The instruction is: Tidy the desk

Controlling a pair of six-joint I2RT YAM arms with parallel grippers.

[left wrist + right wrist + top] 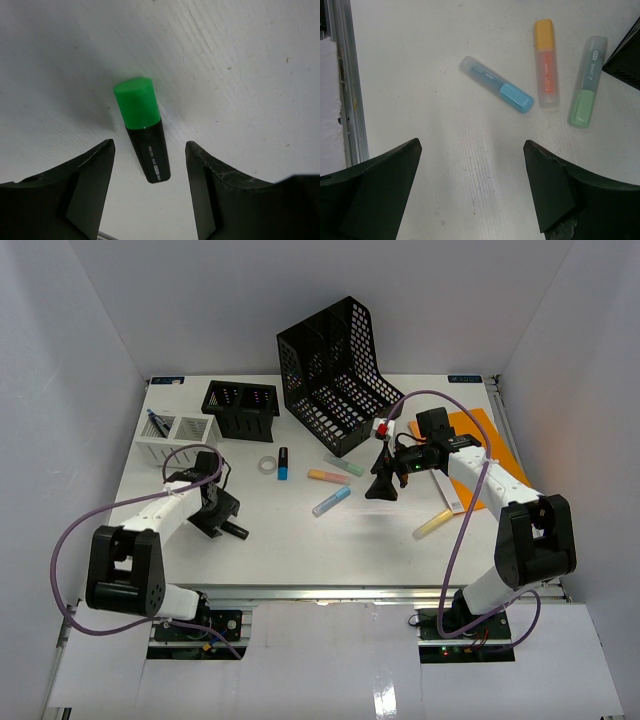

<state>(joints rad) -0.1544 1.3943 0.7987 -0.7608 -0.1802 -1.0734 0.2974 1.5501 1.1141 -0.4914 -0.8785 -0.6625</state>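
Observation:
The white desk (300, 555) holds scattered highlighters. My left gripper (214, 512) is open and low over a green-capped black highlighter (142, 125). Its fingers (90, 190) stand on either side of the black end without touching it (149, 150). In the top view only the black end (236, 530) shows beside the gripper. My right gripper (378, 488) is open and empty above bare desk (472, 147). Ahead of it lie a blue highlighter (496, 91), an orange one (546, 62) and a pale green one (587, 80).
A black mesh file organizer (335, 370) and a black mesh pen box (240, 408) stand at the back. A white mesh tray (178, 432) stands at far left. A tape roll (267, 464), a blue-capped marker (283, 463), a yellow highlighter (431, 524) and orange paper (482, 425) lie about.

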